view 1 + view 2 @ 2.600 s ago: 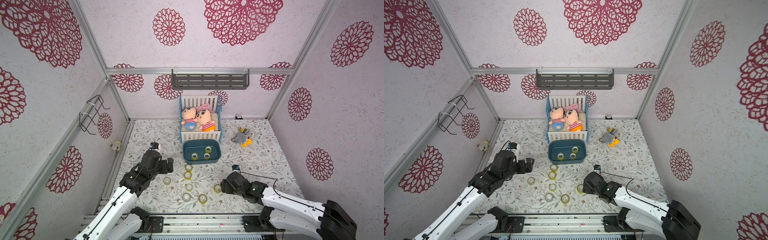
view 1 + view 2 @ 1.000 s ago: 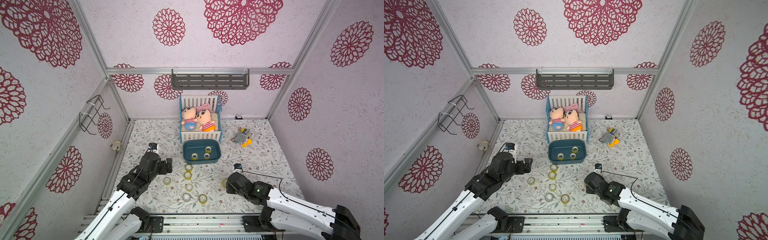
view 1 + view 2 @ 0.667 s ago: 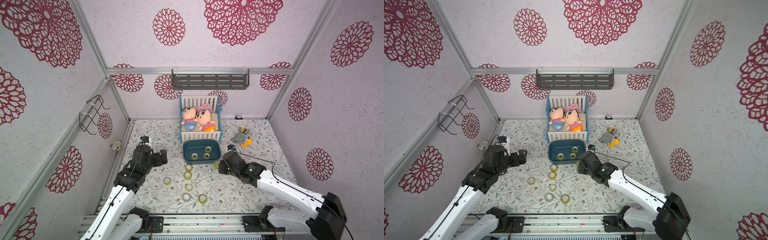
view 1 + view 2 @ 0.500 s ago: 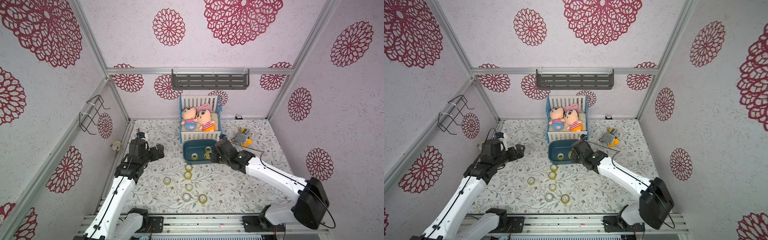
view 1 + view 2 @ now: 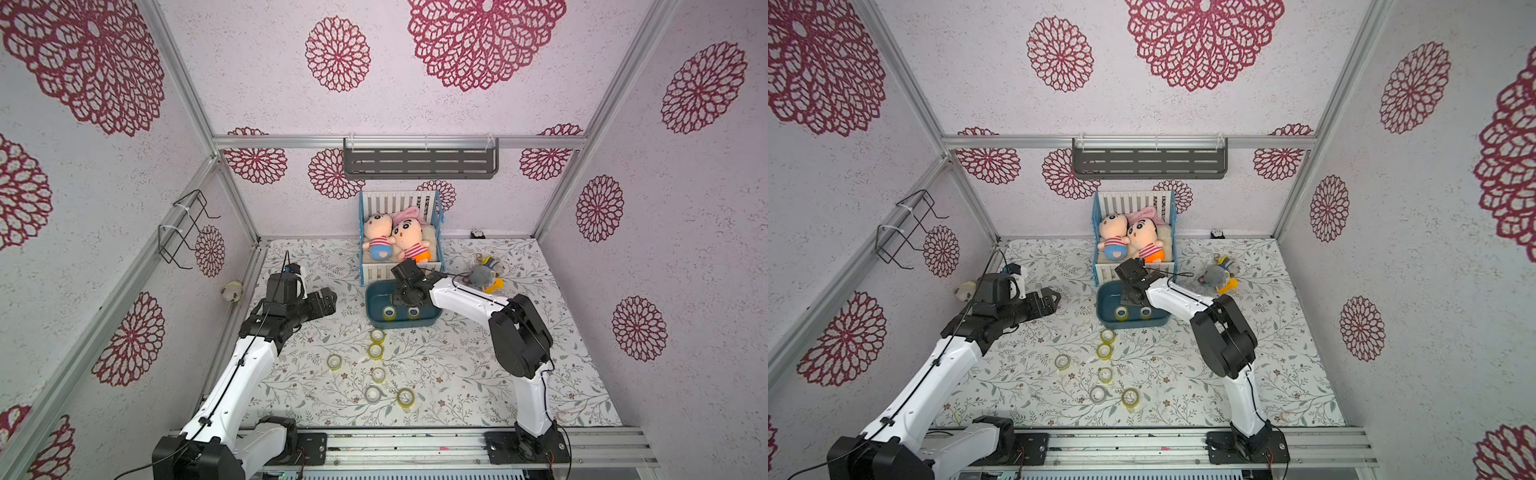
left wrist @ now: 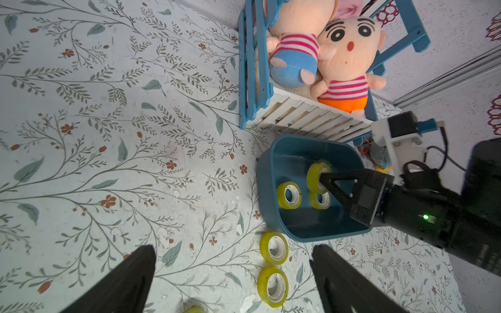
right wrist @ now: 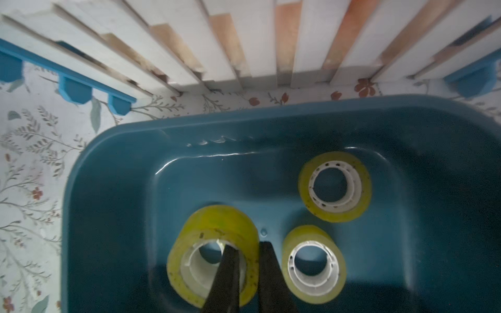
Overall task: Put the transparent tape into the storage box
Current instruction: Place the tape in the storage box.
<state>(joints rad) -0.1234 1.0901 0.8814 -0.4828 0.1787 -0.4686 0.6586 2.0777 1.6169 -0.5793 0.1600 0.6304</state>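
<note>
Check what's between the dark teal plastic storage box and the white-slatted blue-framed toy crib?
Only a narrow bare strip of floral mat; the storage box and slatted crib stand apart. Right wrist view shows it.

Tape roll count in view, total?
10. Six tape rolls loose on the table; three lying in the storage box; one clamped by the right gripper inside it. The arm may hide more there.

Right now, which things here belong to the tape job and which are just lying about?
Job:
storage box
tape roll in the right gripper
three rolls lying in the box
six rolls on the table

Lying about:
toy crib
two dolls
small plush toy
wall shelf
wire rack
</note>
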